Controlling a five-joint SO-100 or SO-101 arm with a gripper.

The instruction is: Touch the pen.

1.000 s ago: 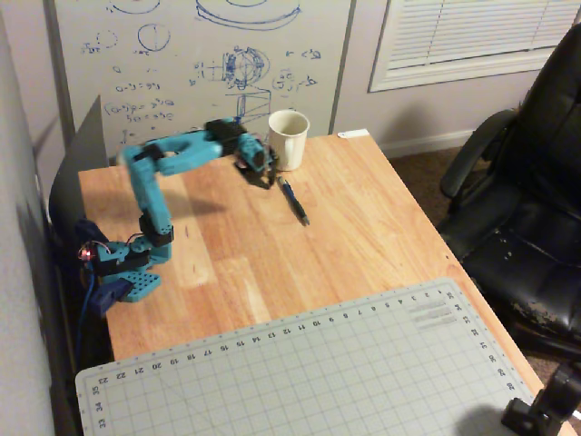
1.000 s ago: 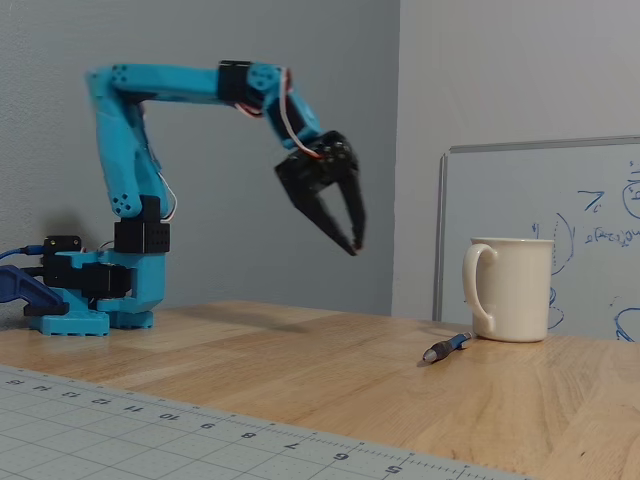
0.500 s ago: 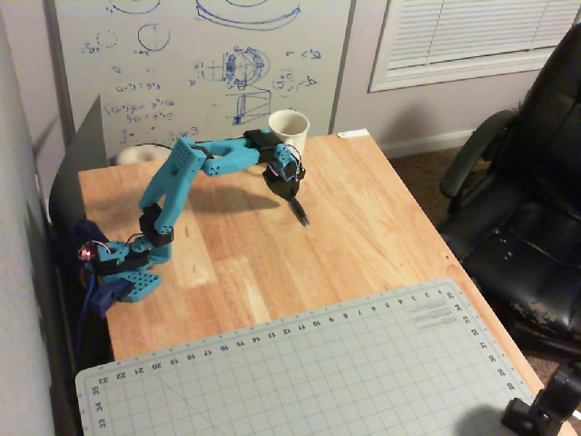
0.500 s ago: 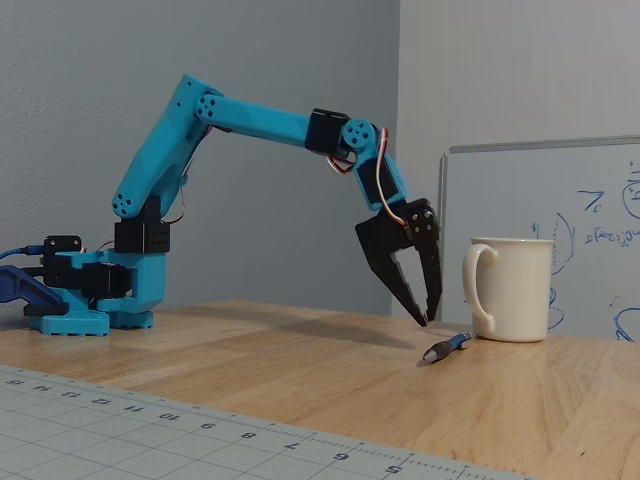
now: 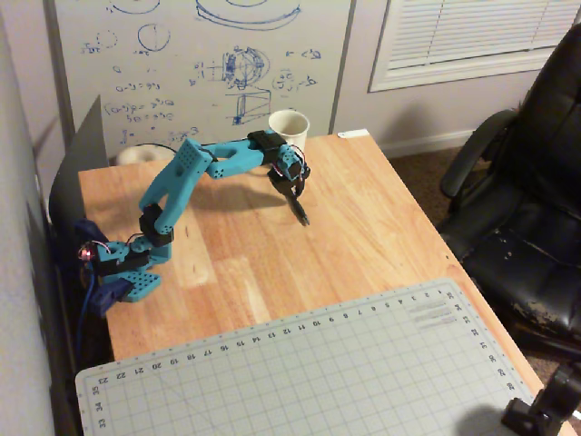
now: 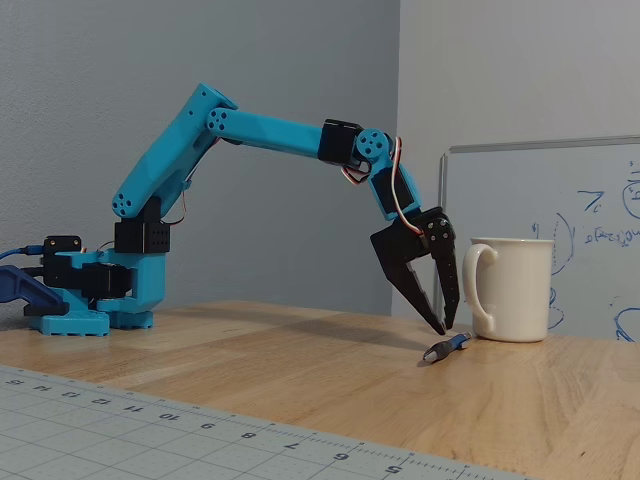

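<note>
The pen (image 6: pixel 447 347) is slim and dark with a lighter tip. It lies flat on the wooden table (image 6: pixel 300 360), just left of the white mug in the fixed view. In the overhead view the pen (image 5: pixel 301 214) lies in front of the mug. My gripper (image 6: pixel 446 328) points down with its black fingers drawn together to a point and holds nothing. Its tips hang just over the pen's middle, very close to it; I cannot tell if they touch. In the overhead view the gripper (image 5: pixel 295 194) partly covers the pen's far end.
A white mug (image 6: pixel 515 289) stands right behind the pen, its handle toward the gripper; it also shows in the overhead view (image 5: pixel 289 127). A grey cutting mat (image 5: pixel 300 372) covers the table's near part. A whiteboard leans behind the table, and an office chair (image 5: pixel 531 182) stands at the right.
</note>
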